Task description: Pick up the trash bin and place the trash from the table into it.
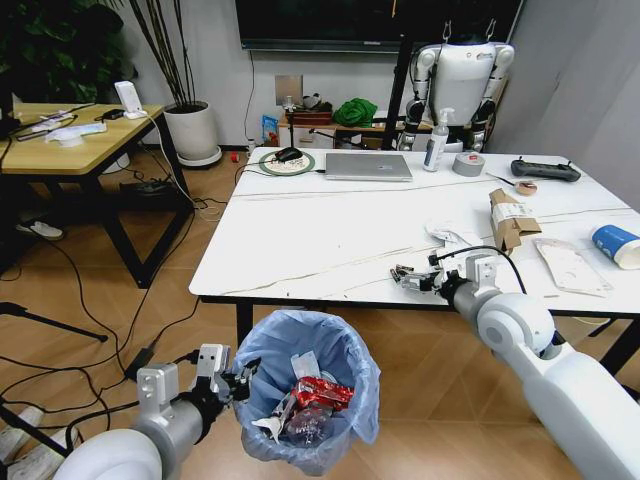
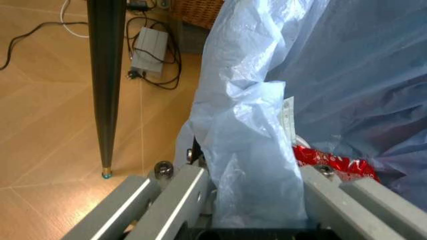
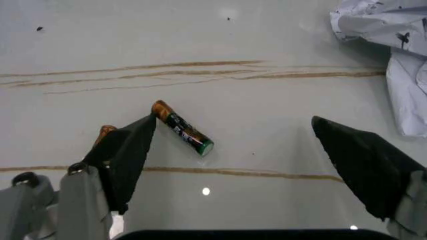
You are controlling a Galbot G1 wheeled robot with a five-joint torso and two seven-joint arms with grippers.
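L gripper (image 1: 238,381) w/ jaws clamped on trash bin (image 1: 308,400) rim, below surface (image 1: 320,240) edge. R gripper (image 3: 230,150), jaws wide, over battery (image 3: 183,128).

Left arm low at the robot's left front, forearm reaching forward; left gripper (image 1: 238,380) clamped, fingers (image 2: 183,192) pinching from both sides. Right arm extended forward and inward, wrist level; right gripper (image 1: 408,279) held low, jaws spread wide, black fingertips (image 3: 130,150) well apart.

Blue-bagged trash bin (image 1: 305,400) upright below the white table (image 1: 320,240) — red wrappers (image 1: 318,392) inside.
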